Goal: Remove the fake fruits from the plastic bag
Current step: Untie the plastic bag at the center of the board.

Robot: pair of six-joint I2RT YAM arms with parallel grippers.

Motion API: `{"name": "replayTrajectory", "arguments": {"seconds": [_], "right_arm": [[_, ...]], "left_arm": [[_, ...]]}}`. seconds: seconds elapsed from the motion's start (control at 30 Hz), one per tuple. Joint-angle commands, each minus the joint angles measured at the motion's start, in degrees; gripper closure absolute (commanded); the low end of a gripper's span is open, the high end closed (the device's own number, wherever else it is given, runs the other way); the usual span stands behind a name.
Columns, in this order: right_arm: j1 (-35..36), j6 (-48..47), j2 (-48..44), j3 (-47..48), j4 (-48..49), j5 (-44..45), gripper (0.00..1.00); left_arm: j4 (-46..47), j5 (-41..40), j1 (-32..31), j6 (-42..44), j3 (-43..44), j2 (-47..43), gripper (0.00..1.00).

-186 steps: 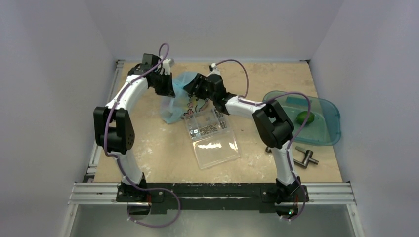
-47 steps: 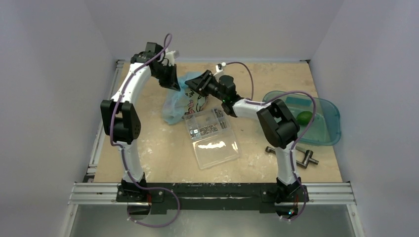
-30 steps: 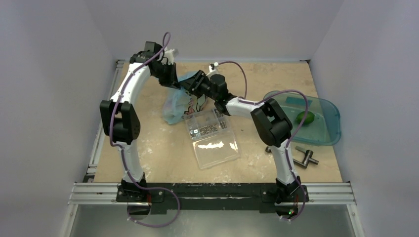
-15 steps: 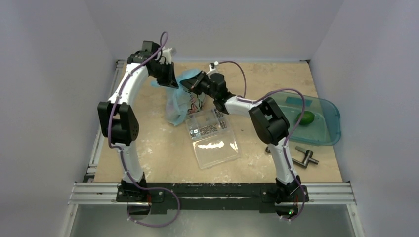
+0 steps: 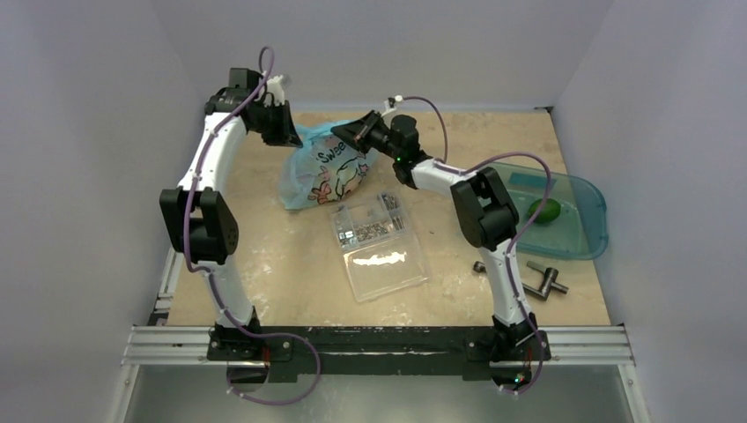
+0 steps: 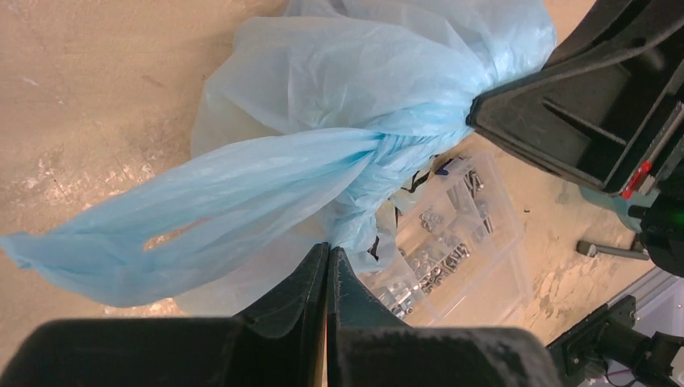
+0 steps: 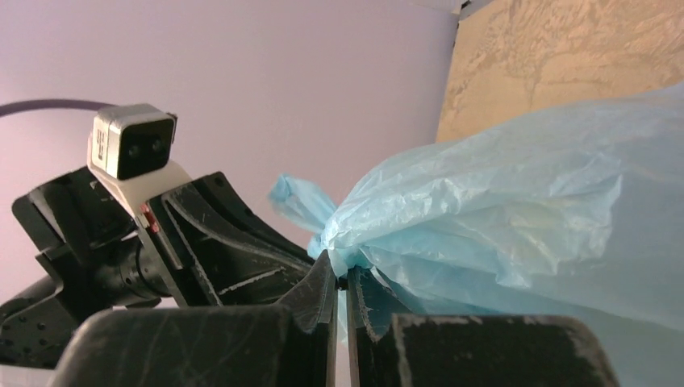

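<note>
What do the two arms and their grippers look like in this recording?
Both arms, left and right, have white links between bulky black joints, and a looping purple cable runs along each. The left gripper and right gripper are matte black with flat, tapering fingers. A small white camera block with two lenses sits on the left wrist.

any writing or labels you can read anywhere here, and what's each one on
"Swee": on the white printed panel of the plastic bag, in the top view; I cannot make out any letter after that.
Pink drawings below it on the panel: pictures, no words that can be read.
Clear box: no label that can be read.
Both wrist views: no readable text.
</note>
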Motion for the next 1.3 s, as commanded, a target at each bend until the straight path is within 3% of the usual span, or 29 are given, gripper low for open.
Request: {"name": "replayTrajectory", "arguments": {"seconds": [0.0,0.13,0.43,0.6,0.77,0.97,1.07,1.27], "right_arm": [[-4.33,4.24,4.07,5.59,3.93,0.08,1.0],[-6.64,7.76,7.93,9.9,5.52,-4.64,1.0],[-9.13,3.96,8.74,12.04,1.06,-9.38,1.0],[-8.36,4.45,9.0,11.76,2.11,-11.08,1.0],[-7.26,3.37,6.6,9.65,1.65,-10.85,1.0],[-5.93,3.97,5.0,7.65,2.73,-11.26,1.0],[-5.44,4.58,4.67,7.21,3.59,-11.86,1.0],[-4.51,5.32,3.73,5.6,5.06,-12.21,1.0]], "left_arm": [[-1.73,-4.91,2.02,0.68,-1.49,-2.9,1.0],[-1.57,-5.65,3.61,0.66,-2.64,-2.96,1.0],[-1.86,-1.8,5.09,0.17,-2.02,-4.05,1.0],[3.01,8.08,5.17,1.14,-5.52,-7.81,0.74],[7.92,11.62,3.68,2.77,-8.69,-12.08,0.67],[9.68,-0.73,-4.02,4.75,-9.34,-13.92,0.59],[6.61,-7.76,-8.19,6.12,-5.24,-11.27,0.58],[2.69,-16.66,-10.02,5.73,0.45,-6.43,0.57]]}}
